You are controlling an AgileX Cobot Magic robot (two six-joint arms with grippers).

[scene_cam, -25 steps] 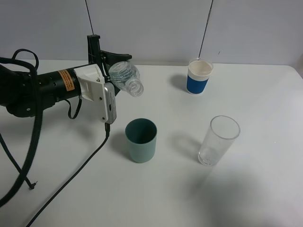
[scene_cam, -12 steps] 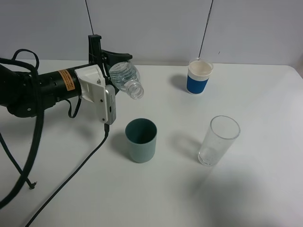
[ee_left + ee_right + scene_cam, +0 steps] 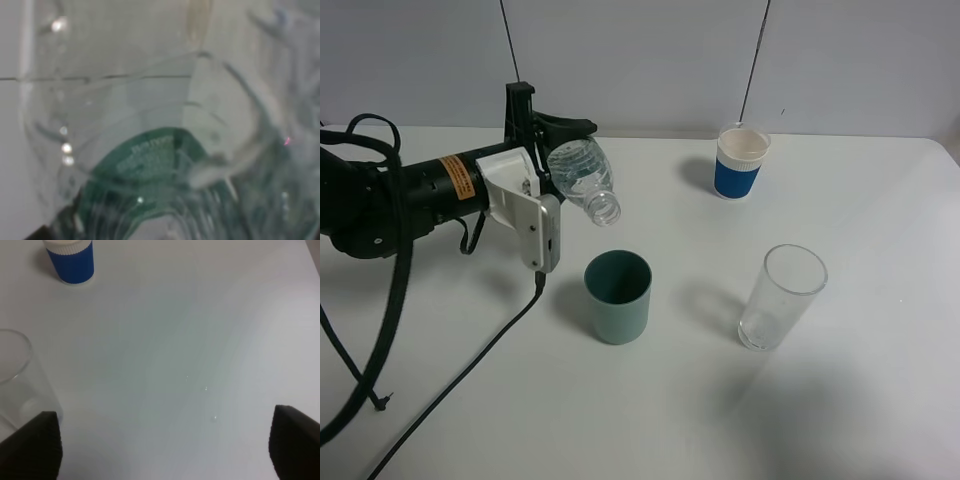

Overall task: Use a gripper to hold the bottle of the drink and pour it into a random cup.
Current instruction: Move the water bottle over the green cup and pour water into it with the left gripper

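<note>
My left gripper [image 3: 560, 158] is shut on the bottle of the drink [image 3: 582, 174], a small clear bottle held above the table at the back left. The bottle is tilted with its open mouth [image 3: 606, 209] pointing down and to the right, just above and behind the teal-green cup [image 3: 618, 297]. The cup stands upright near the table's middle with a dark inside. In the left wrist view the bottle [image 3: 165, 125] fills the frame, its green label [image 3: 150, 157] blurred. My right gripper [image 3: 162, 442] hovers open over bare table, out of the exterior high view.
A white cup with a blue sleeve [image 3: 740, 162] stands at the back right. A tall clear glass [image 3: 780, 297] stands right of the teal cup and shows in the right wrist view [image 3: 20, 385]. Black cables [image 3: 470, 375] trail across the table's left side.
The left wrist has rolled further, tipping the bottle steeper. Its mouth has dropped lower toward the teal cup. The cups and the glass have not moved.
</note>
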